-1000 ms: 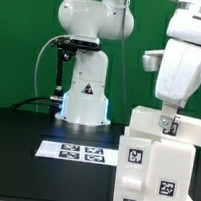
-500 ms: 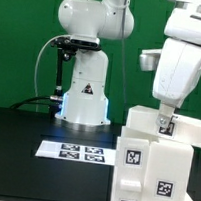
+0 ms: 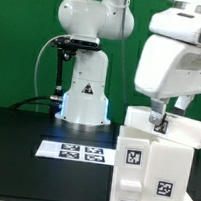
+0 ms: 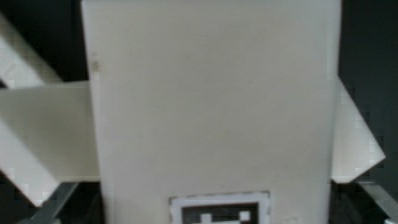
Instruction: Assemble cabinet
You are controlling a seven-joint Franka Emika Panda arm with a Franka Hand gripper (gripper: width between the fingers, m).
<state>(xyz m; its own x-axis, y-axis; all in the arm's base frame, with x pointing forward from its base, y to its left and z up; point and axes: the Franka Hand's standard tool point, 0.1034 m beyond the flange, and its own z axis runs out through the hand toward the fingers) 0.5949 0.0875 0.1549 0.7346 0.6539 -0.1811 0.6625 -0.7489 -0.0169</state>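
One cabinet [image 3: 160, 165] stands right under my claw [image 3: 159, 120], showing four marker tags. My fingers straddle its top panel [image 4: 214, 100]; whether they grip it, I cannot tell. One marker board [image 3: 79, 152] lies on the black table [image 3: 23, 151], green wall behind.

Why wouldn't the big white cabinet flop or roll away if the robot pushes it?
The cabinet looks like stiff plastic with flat panels, so it probably keeps its shape. Its boxy, flat-sided form on the table makes rolling unlikely; it would more likely slide, since the smooth surfaces look slippery. It stands fairly tall, so a push near the top, where the gripper is, might tip it.
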